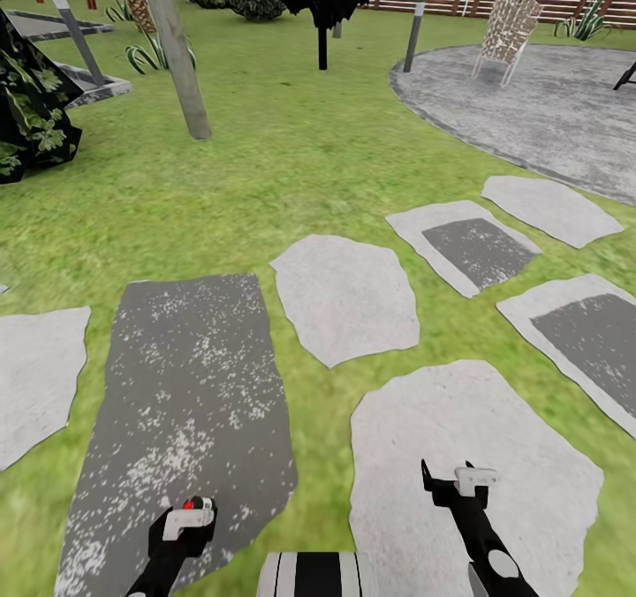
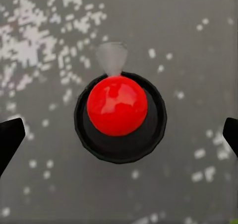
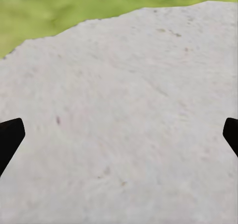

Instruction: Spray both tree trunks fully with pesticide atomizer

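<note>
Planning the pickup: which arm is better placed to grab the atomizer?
Left. Its gripper hangs open right above the atomizer on the dark slab. The right gripper sees bare pale stone.

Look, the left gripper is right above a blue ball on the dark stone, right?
Not blue. The left wrist view shows a red ball in a black ring, between the open fingers of the left gripper. It does sit over the dark stone.

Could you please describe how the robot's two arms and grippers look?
Both arms are glossy black. The left gripper has a white blocky mount. The right gripper has a similar white block, thin black pointed fingers, and a pale oval patch lower on its arm.
</note>
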Available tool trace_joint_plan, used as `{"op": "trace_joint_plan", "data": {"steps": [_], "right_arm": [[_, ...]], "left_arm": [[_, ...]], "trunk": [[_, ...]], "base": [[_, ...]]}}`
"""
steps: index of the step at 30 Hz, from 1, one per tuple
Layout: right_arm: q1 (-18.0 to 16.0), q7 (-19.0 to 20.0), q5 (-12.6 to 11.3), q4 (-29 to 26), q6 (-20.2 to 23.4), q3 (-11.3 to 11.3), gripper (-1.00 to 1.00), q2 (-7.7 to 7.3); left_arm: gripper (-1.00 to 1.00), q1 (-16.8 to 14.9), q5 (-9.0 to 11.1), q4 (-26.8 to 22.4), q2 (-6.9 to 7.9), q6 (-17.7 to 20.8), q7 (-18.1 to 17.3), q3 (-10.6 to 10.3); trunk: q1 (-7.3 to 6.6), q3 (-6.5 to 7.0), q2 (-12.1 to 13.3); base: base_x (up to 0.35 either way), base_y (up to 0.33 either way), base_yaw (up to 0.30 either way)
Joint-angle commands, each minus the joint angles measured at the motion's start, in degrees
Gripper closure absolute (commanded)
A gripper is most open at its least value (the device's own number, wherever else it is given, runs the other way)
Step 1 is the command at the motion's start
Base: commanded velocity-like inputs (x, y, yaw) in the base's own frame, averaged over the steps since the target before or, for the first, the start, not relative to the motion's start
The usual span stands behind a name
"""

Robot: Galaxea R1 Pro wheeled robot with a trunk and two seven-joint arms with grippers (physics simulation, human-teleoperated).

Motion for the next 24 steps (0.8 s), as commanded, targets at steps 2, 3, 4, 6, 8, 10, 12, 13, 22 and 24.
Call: {"op": "trace_joint_plan", "data": {"steps": [2, 3, 4, 6, 8, 10, 12, 13, 22, 24], "right_arm": [[0.0, 0.0, 0.0, 0.04, 0.0, -0.01, -1.0, 0.0], [0.0, 0.0, 0.0, 0.04, 0.0, -0.01, -1.0, 0.0], [0.0, 0.0, 0.0, 0.05, 0.0, 0.01, -1.0, 0.0], [0.0, 0.0, 0.0, 0.05, 0.0, 0.02, -1.0, 0.0], [0.0, 0.0, 0.0, 0.06, 0.0, 0.02, -1.0, 0.0], [0.0, 0.0, 0.0, 0.06, 0.0, 0.0, -1.0, 0.0], [0.0, 0.0, 0.0, 0.06, 0.0, 0.02, -1.0, 0.0], [0.0, 0.0, 0.0, 0.06, 0.0, 0.03, -1.0, 0.0], [0.0, 0.0, 0.0, 0.06, 0.0, 0.04, -1.0, 0.0], [0.0, 0.0, 0.0, 0.06, 0.0, 0.04, -1.0, 0.0]], "left_arm": [[-1.0, -0.04, 0.1, 0.04, 0.0, 0.02, 0.0, 0.0], [-1.0, -0.06, 0.11, 0.05, 0.0, 0.02, 0.0, 0.0], [-1.0, -0.05, 0.13, 0.05, 0.0, -0.01, 0.0, 0.0], [-1.0, -0.05, 0.14, 0.04, 0.0, -0.04, 0.0, 0.0], [-1.0, -0.05, 0.15, 0.03, 0.0, -0.06, 0.0, 0.0], [-1.0, -0.05, 0.15, 0.03, 0.0, -0.06, 0.03, 0.0], [-1.0, -0.06, 0.19, 0.01, 0.0, -0.07, 0.12, 0.0], [-1.0, -0.07, 0.21, -0.03, 0.0, -0.07, 0.14, 0.0], [1.0, -0.13, 0.32, -0.04, 0.03, 0.03, 0.18, 0.08], [1.0, -0.13, 0.32, -0.01, 0.01, 0.02, 0.18, 0.09]], "trunk": [[0.0, 0.0, 0.0], [0.0, 0.0, 0.0], [0.0, 0.0, 0.0], [0.0, 0.0, 0.0], [0.0, 0.0, 0.0], [0.0, 0.0, 0.0], [0.0, 0.0, 0.0], [0.0, 0.0, 0.0], [0.0, 0.0, 0.0], [0.0, 0.0, 0.0]], "base": [[0.076, 0.0, 0.0], [0.057, 0.0, 0.0], [0.029, 0.0, 0.0], [0.017, 0.0, 0.0], [0.008, 0.0, 0.0], [0.002, 0.0, 0.0], [0.0, 0.0, 0.0], [0.0, 0.0, 0.0], [0.0, 0.0, 0.0], [0.0, 0.0, 0.0]]}}
